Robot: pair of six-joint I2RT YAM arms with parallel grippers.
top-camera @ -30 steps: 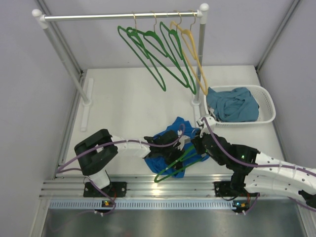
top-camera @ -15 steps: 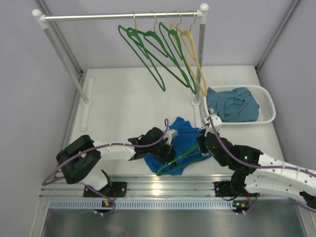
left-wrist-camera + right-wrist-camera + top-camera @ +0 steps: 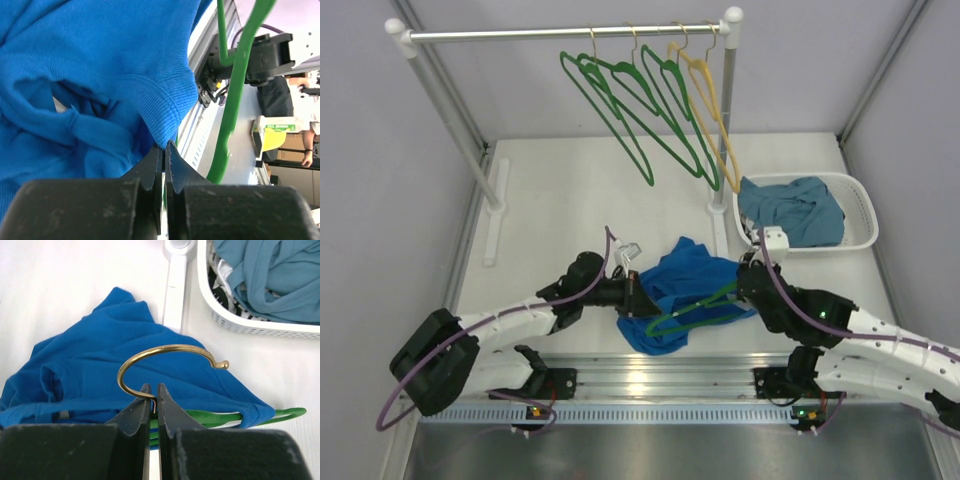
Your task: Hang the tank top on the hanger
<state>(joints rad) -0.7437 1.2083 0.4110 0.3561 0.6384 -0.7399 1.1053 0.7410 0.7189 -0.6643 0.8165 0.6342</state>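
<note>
While the tank top [image 3: 682, 285] lies bunched on the worktop [image 3: 570, 200] near the front edge, between the two arms, both grippers are busy with it. The left gripper [image 3: 163, 150] has its jaws pinched tight on a ribbed hem of the blue fabric, and the wrist view shows that clearly. Over on the other side, the right gripper [image 3: 151, 401] has its jaws clamped at the root of the brass hook [image 3: 167, 360] of the hanger [image 3: 695, 310], whose green wire lies across the front of the garment, one shoulder end poking out from under a fold. So we're mid-threading, I'd say: the hanger is partly inside the top, not yet seated in the straps. Next up, the left side likely needs to draw that hem open and over the hanger's arm while the right holds the hook steady. Spare hangers dangle on the rail [image 3: 565, 33] behind, and the white basket [image 3: 860, 215] holds a teal garment [image 3: 795, 210].
</note>
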